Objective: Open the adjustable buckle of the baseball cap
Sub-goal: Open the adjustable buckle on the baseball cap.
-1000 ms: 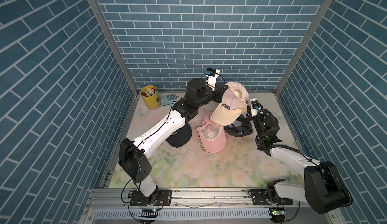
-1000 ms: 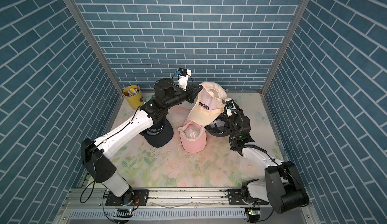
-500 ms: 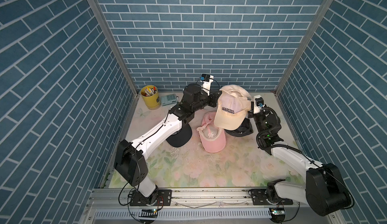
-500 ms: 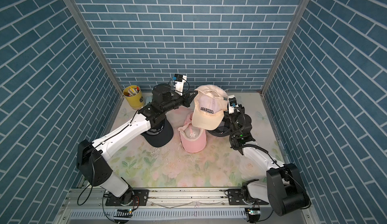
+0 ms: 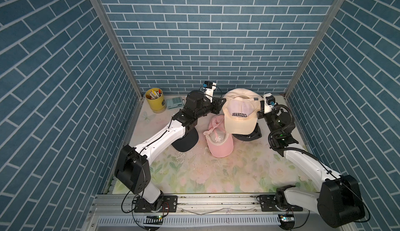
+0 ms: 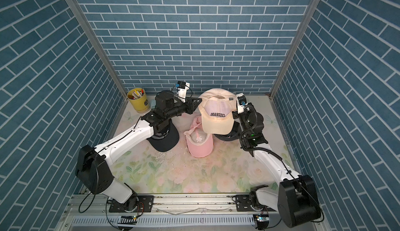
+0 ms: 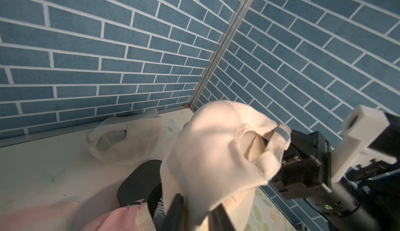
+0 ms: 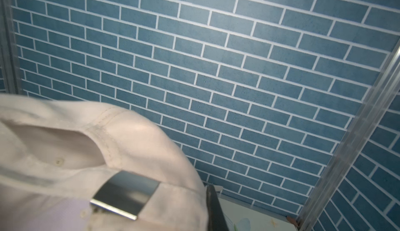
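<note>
Cream baseball cap (image 5: 238, 119) held aloft between grippers. Right gripper (image 5: 259, 111) clamped on rear strap beside buckle (image 8: 125, 194). Left gripper (image 7: 198, 201) parted, cap fabric between fingers. Yellow cup (image 5: 154, 106) containing pens (image 5: 154, 93).

Twin overhead cameras look steeply down over the whole table (image 5: 194, 175); both wrist cameras, angled at the walls (image 8: 238, 67), sit close to the cream cap (image 5: 239, 123) all views share.
</note>
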Available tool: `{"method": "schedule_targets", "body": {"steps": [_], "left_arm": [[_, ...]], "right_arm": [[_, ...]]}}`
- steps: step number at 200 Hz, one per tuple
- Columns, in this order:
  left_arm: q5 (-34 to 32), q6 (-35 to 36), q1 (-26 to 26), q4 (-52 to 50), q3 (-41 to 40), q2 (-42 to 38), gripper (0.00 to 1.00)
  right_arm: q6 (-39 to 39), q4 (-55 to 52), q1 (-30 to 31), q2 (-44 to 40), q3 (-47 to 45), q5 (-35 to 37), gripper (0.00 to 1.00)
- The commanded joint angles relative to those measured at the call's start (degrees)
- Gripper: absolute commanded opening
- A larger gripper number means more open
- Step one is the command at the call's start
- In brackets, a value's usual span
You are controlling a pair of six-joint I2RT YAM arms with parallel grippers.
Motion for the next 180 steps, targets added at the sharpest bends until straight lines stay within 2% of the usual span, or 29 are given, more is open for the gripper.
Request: {"method": "schedule_targets", "body": {"steps": [1,12,35,81,128,180], "left_arm": [[1.2,3.1,0.4,-2.8,2.3,1.3,0.60],[0.6,5.0,0.4,-3.5,2.0,0.6,0.66],[1.8,10.0,0.3,-4.6,2.3,-0.4,0.67],[11.9,16.3,0.1,-5.0,6.4,0.7,0.66],[21.1,18.7,-0.8,-3.5,12.0,6.5,0.66],[25.1,21.0,-2.9,-6.2,19.4,14.0,0.68]], "right_arm": [[-4.6,-6.0,-0.5,-1.2,1.9,-4.7,0.00],[-5.0,-8.3,-0.9,-1.4,2.3,-7.2,0.00],[-4.3,-10.6,-1.3,-1.8,2.6,-12.1,0.00],[-5.1,-15.7,-1.4,-0.7,5.3,-22.9,0.00],[-5.7,-21.0,-1.3,0.0,7.3,-27.7,0.00],[-5.3,-21.7,-1.2,1.3,8.5,-29.6,0.00]]}}
